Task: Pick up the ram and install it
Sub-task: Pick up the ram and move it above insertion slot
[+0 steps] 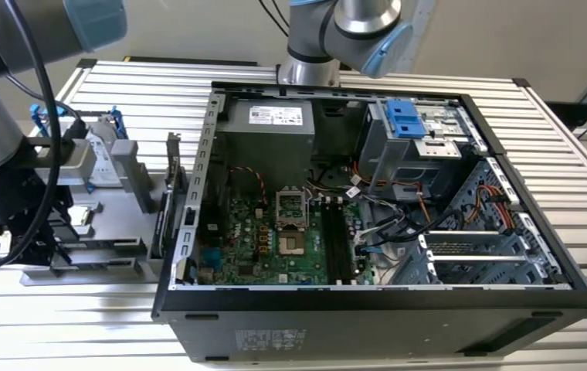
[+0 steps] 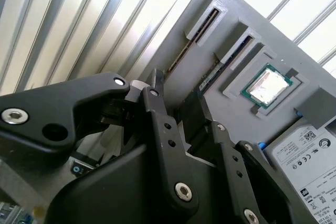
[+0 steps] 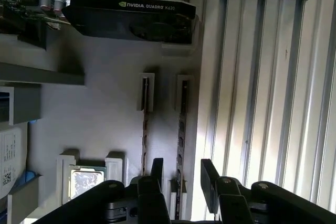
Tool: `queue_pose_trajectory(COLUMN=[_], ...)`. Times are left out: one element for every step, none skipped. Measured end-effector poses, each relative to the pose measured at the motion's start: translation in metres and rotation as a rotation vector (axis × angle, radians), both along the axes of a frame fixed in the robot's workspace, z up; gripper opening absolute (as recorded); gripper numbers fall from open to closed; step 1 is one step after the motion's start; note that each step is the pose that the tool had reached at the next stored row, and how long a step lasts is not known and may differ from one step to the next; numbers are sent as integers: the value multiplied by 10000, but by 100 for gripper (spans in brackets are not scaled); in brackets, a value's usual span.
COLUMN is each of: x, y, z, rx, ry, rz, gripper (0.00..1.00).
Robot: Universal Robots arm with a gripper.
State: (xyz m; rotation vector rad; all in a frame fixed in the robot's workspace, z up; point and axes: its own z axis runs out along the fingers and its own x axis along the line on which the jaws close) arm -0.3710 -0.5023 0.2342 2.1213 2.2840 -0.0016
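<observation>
The gripper (image 3: 182, 170) hovers over the gray tray (image 3: 105, 114) with its fingers spread, one on each side of the ram (image 3: 181, 124) standing in the tray's slot.

The grey tray (image 3: 105, 103) held two sticks of one kind, the first ram stick (image 3: 181, 129) and the second ram stick (image 3: 144, 140), plus one processor chip (image 3: 87, 183), one graphics card (image 3: 128, 17) and one hard drive (image 2: 307, 153). One open computer case (image 1: 376, 309) sat on the tabletop (image 1: 139, 85). One hand (image 3: 182, 169) showed two fingers (image 3: 210, 179).
</observation>
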Motion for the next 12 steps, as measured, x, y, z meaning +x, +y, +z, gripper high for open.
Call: queue_pose_trajectory(x=[0,0,0,0,0,0,0,0,0,0,0,0], y=[0,0,0,0,0,0,0,0,0,0,0,0], z=[-4,-7,-9,-12,-16,-21,-26,-30,-34,-37,-41,-47], rx=[0,0,-1,0,1,2,1,1,1,0,0,1], ry=[0,0,1,0,-1,-2,-2,-1,-1,0,0,-1], rz=[0,0,0,0,0,0,0,0,0,0,0,0], gripper=[100,100,100,100,100,100,100,100,100,100,100,100])
